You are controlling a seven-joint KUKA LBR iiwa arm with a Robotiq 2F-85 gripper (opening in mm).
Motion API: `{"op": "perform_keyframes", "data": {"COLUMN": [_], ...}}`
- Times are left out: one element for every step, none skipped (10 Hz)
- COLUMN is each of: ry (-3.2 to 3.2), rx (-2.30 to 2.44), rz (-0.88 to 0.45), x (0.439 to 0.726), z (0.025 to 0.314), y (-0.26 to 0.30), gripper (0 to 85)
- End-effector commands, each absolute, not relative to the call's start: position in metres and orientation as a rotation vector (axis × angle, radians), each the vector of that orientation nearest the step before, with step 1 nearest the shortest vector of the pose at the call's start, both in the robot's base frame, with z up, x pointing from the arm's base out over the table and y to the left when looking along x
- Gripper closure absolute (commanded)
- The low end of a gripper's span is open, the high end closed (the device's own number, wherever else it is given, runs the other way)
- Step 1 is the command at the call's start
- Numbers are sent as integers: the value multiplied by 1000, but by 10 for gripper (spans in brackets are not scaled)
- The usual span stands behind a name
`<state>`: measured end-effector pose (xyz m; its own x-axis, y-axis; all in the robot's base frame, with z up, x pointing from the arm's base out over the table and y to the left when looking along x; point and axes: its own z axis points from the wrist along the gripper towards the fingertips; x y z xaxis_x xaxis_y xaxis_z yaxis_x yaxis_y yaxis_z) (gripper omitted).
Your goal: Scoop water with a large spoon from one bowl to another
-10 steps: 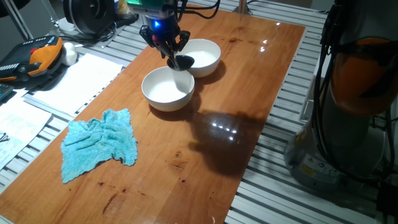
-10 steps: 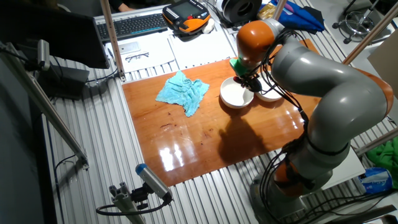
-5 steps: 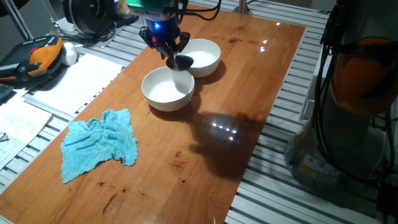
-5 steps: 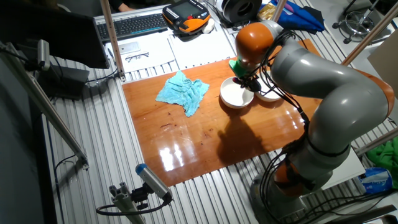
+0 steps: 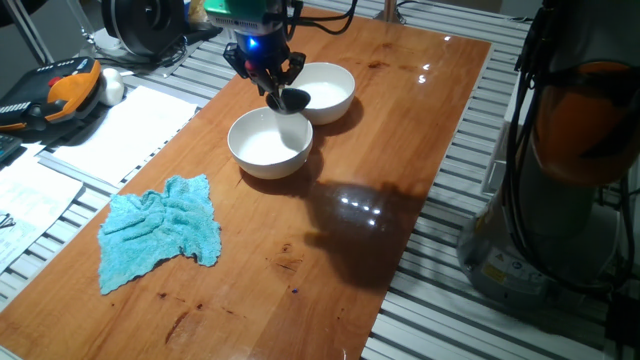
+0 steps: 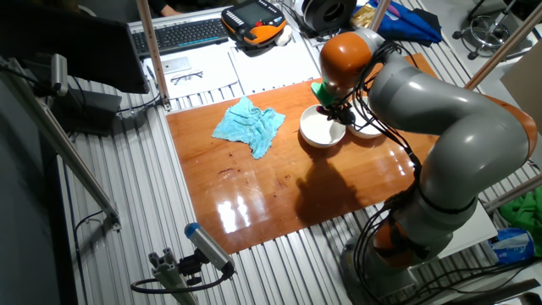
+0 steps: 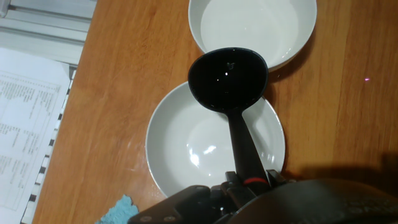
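My gripper (image 5: 268, 72) is shut on the handle of the large spoon, a black ladle whose round scoop (image 7: 227, 79) hangs over the gap between two white bowls. The scoop (image 5: 295, 99) sits just above the near bowl's far rim. The near bowl (image 5: 270, 143) lies under the handle (image 7: 244, 147); the far bowl (image 5: 325, 92) lies beyond the scoop. In the hand view the near bowl (image 7: 186, 143) and the far bowl (image 7: 252, 28) both look glossy inside; I cannot tell which holds the water. A glint shows inside the scoop. In the other fixed view the gripper (image 6: 332, 103) is above both bowls.
A crumpled blue cloth (image 5: 160, 230) lies on the wooden table (image 5: 350, 240) near its front left. Papers (image 5: 115, 125) and an orange and black device (image 5: 62, 90) lie left of the table. The arm's base (image 5: 570, 150) stands at the right.
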<state>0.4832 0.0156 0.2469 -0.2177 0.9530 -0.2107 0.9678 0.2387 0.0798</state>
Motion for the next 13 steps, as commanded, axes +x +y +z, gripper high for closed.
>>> {"op": "perform_keyframes", "data": {"ry": [2294, 2296, 2296, 2285, 2278, 2279, 2284, 2282, 2281, 2279, 2280, 2285, 2286], "rx": [1813, 1812, 1809, 1797, 1793, 1793, 1790, 1784, 1779, 1774, 1772, 1774, 1775], "rz": [-100, -102, -99, -112, -119, -121, -118, -117, -118, -122, -123, -119, -119], "x": [483, 483, 483, 483, 483, 483, 483, 483, 483, 483, 483, 483, 483], "z": [247, 247, 247, 247, 247, 247, 247, 247, 247, 247, 247, 247, 247], "y": [16, 16, 16, 16, 16, 16, 16, 16, 16, 16, 16, 16, 16], "gripper": [850, 850, 850, 850, 850, 850, 850, 850, 850, 850, 850, 850, 850]}}
